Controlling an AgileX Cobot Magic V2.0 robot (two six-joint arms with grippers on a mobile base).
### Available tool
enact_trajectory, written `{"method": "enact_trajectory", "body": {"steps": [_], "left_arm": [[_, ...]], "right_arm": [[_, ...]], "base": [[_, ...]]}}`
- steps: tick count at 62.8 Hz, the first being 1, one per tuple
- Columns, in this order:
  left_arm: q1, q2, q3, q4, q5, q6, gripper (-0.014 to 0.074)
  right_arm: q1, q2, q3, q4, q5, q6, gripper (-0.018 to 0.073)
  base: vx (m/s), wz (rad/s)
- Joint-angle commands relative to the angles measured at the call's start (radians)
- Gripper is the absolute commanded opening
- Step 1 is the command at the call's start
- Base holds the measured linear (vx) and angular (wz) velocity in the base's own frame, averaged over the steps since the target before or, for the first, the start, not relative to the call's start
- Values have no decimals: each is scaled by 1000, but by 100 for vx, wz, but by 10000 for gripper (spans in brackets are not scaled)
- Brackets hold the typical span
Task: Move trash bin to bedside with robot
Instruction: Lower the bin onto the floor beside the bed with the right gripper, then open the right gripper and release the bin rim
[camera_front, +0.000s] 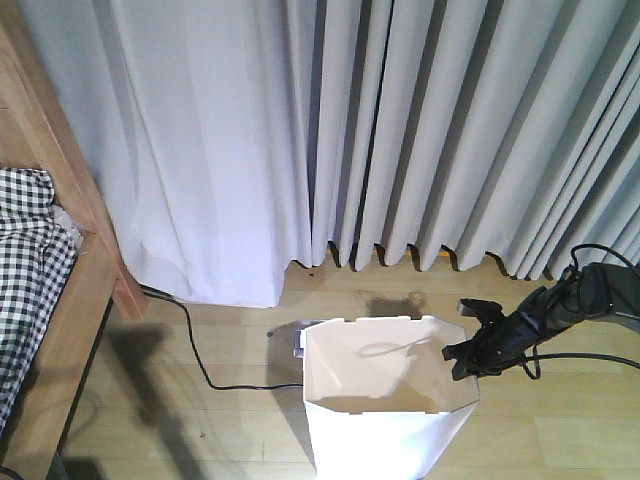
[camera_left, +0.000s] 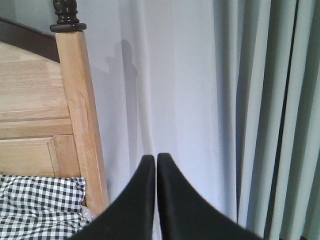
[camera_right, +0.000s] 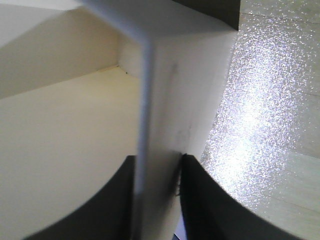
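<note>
Half done, I judge: right gripper (camera_right: 157, 200) clamps the trash bin (camera_front: 385, 420) rim, well apart from the bed (camera_front: 60, 300); left gripper (camera_left: 156, 200) jaws together.

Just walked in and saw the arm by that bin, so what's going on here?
The right gripper is clamped on the rim of the white trash bin, one finger inside and one outside. The bin stands upright on the wooden floor in front of the curtains, apart from the bed at the left. The left gripper is shut, holds nothing, and points toward the bedpost and curtain.
</note>
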Motion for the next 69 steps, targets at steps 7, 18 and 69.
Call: {"method": "enact_trajectory", "body": {"steps": [7,18,69], "left_arm": [[-6,-15,12,-9,-74,-14,-6],[-6,-15,12,-9,-74,-14,-6],[-6,-15,12,-9,-74,-14,-6]], "right_arm": [[-1,-70,-15,-10,35,-11,375],[-2,-70,-15,-27,15,-16,527],[57,-581,567,-27,-394,-49,540]], "base": [[0,0],[0,0],[0,0]]}}
